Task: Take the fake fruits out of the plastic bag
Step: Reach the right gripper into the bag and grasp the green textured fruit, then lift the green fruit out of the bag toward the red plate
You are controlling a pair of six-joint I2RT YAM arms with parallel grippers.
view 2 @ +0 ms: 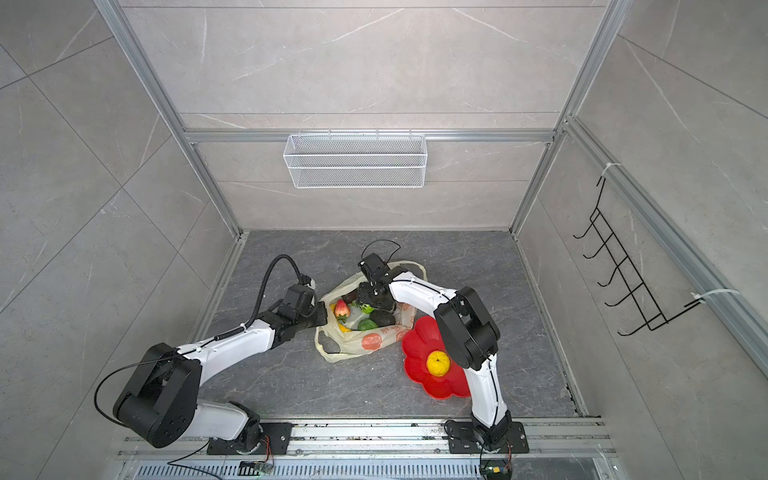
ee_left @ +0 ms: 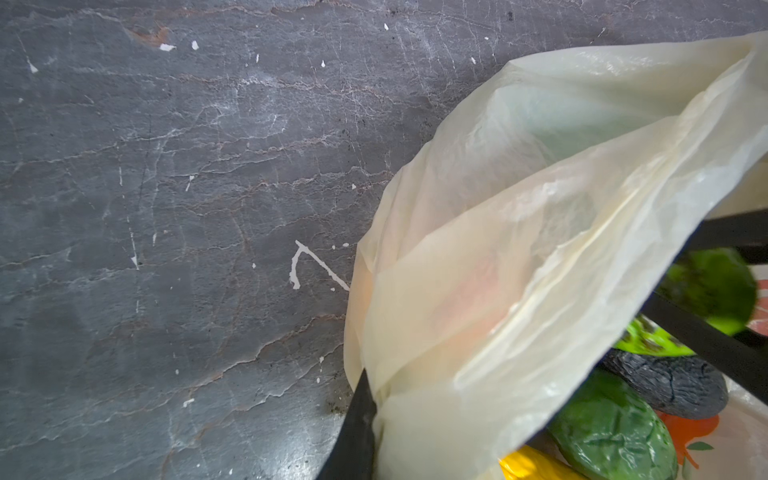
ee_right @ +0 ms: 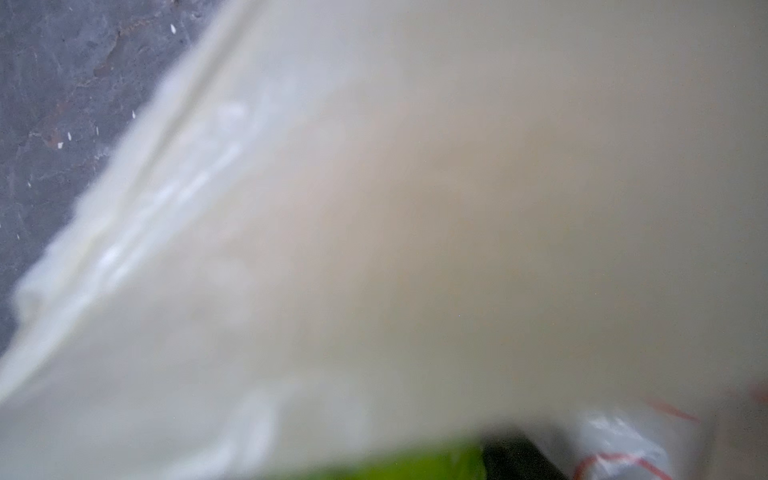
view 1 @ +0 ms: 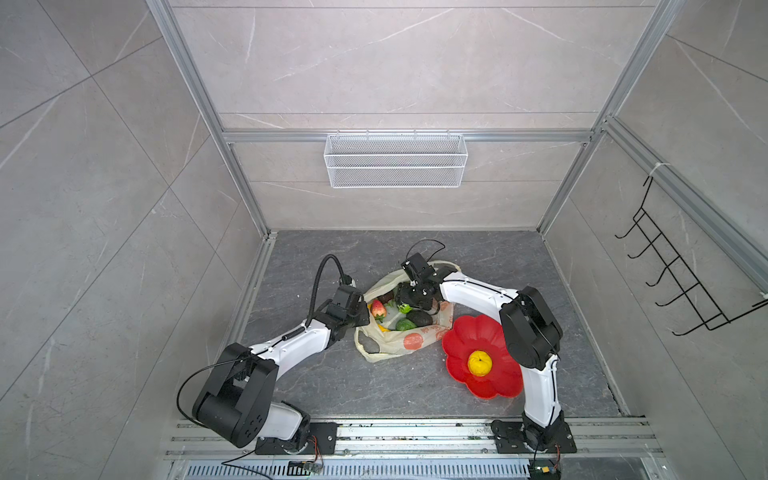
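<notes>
The pale-yellow plastic bag (view 1: 409,338) (view 2: 374,338) lies open mid-floor. My left gripper (view 1: 363,311) is shut on its left rim; one of its fingers (ee_left: 357,432) shows under the draped film (ee_left: 519,249). Inside lie a red strawberry (view 1: 377,308), a dark avocado (view 1: 419,318) (ee_left: 665,386), a bumpy green fruit (ee_left: 611,436) and a yellow banana (ee_left: 532,465). My right gripper (view 1: 409,302) (view 2: 372,303) reaches down into the bag. Its fingers (ee_left: 706,345) straddle a blurred green fruit (ee_left: 715,291); whether they press on it is unclear. A yellow lemon (view 1: 480,363) sits outside the bag.
The lemon rests on a red flower-shaped plate (view 1: 461,336) (view 2: 419,332), which touches the bag's right side under the right arm. A white wire basket (view 1: 395,160) hangs on the back wall. A black hook rack (view 1: 681,270) is on the right wall.
</notes>
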